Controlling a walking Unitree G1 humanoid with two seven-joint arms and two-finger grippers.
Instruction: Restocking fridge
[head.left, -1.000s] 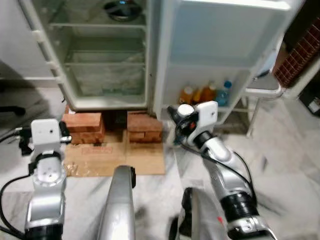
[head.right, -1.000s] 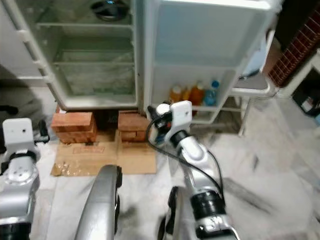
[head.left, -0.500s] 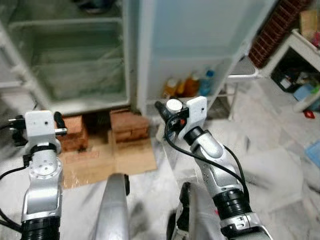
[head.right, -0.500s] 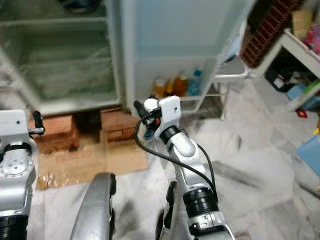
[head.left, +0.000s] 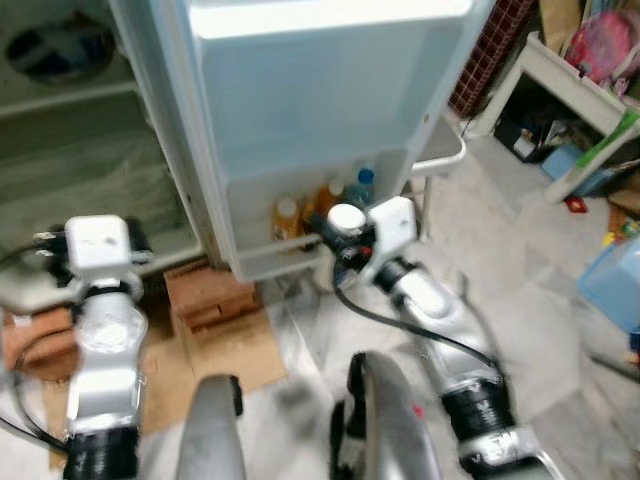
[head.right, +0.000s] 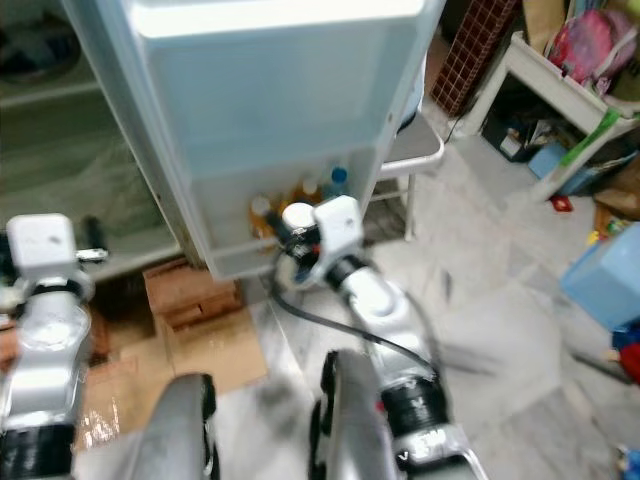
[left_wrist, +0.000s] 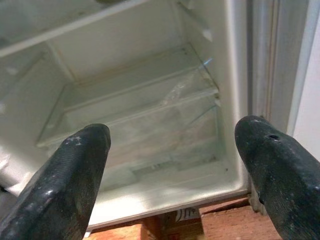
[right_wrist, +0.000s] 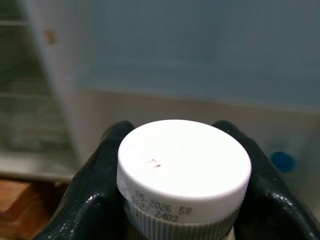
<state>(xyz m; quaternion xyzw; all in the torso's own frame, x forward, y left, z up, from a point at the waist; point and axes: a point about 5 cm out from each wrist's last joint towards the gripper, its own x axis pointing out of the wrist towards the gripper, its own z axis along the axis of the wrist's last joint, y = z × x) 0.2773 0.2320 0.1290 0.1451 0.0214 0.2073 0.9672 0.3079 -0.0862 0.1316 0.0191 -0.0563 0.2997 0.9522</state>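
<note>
Right gripper (right_wrist: 182, 200) is clamped tight on a bottle — its white cap (right_wrist: 184, 170) sits squarely between the two black fingers (right_wrist: 95, 200), which press its sides, a date code printed round the rim. In the left eye view that cap (head.left: 346, 219) shows at centre frame, held up just in front of the open fridge door (head.left: 320, 110), which fills the upper middle.

Down in the door's bottom shelf (head.left: 262, 262), just behind the held cap, stand a few bottles: a yellow-orange one (head.left: 287, 217), a darker orange one (head.left: 329, 197) and a blue-capped one (head.left: 364, 186).

Left gripper (left_wrist: 170, 175) is spread wide with nothing in it — one finger (left_wrist: 65, 185) at the lower left of the wrist picture, the other at the lower right. Between them lies the fridge interior (left_wrist: 130, 75) with its clear drawer (left_wrist: 140, 125).

At the far left of the left eye view the fridge body (head.left: 70, 130) stands open, a dark bowl (head.left: 50, 50) on an upper shelf. Bricks (head.left: 205, 297) prop the fridge at lower left, with cardboard (head.left: 230, 350) on the floor beside them. To the right of the door stands a small white table (head.left: 440, 155); at upper right, a white shelf (head.left: 560, 75) with clutter, and a blue box (head.left: 610, 285) at the right edge
</note>
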